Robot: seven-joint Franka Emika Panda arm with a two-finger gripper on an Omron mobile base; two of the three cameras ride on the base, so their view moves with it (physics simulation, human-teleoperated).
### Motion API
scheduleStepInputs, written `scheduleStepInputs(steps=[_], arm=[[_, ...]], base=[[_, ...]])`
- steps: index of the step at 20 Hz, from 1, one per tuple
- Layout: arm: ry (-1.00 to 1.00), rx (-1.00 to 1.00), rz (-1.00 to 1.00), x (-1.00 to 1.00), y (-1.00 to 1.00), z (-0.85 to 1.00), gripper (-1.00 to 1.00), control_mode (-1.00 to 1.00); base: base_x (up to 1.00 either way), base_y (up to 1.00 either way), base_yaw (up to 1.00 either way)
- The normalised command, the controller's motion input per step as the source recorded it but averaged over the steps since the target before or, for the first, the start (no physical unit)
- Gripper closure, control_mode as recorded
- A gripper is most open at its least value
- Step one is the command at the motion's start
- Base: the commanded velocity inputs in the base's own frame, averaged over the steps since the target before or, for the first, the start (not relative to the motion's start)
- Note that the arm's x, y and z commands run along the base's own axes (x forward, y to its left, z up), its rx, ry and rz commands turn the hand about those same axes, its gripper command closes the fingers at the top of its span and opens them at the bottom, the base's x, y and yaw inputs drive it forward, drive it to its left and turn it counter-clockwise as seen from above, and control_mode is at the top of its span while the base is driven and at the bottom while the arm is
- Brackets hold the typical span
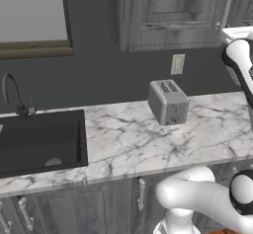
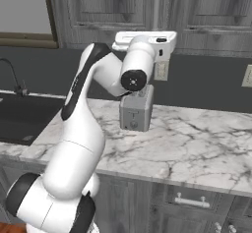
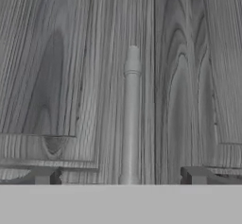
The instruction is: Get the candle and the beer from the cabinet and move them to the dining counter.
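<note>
Both cabinet point(image 3: 71, 76) doors stand shut; the tool point(image 3: 120, 176) gapes wide, straddling a handle point(image 3: 131, 119).

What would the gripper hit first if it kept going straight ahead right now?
Most likely the cabinet door's bar handle, which lies between the open fingertips in the hand view. How much gap remains to it is unclear.

grey wood-grain cabinet point(image 3: 71, 76), silver handle point(image 3: 132, 119), grey-veined white marble worktop point(image 1: 148, 139), silver toaster point(image 1: 168, 102), black sink point(image 1: 39, 141).

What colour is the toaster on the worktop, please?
Silver-grey toaster; the left base view shows it best.
</note>
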Motion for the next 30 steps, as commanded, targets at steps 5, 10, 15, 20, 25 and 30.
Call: scheduleStepInputs(steps=[5, 10, 15, 20, 25, 30], arm=[[0.00, 0.03, 0.00, 0.41, -0.19, 0.00, -1.00, -1.00], [0.00, 0.02, 0.00, 0.34, -0.16, 0.00, -1.00, -1.00], [0.00, 0.01, 0.00, 0.29, -0.10, 0.00, -1.00, -1.00], [0.00, 0.00, 0.00, 0.12, 0.00, 0.00, -1.00, -1.00], [0.00, 0.00, 0.00, 0.11, 0.00, 0.00, -1.00, -1.00], [0.00, 0.00, 0.00, 0.11, 0.00, 0.00, -1.00, -1.00]], base=[[0.00, 0.00, 0.00], [0.00, 0.00, 0.00], [0.00, 0.00, 0.00], [0.00, 0.00, 0.00], [0.00, 0.00, 0.00], [0.00, 0.00, 0.00]])
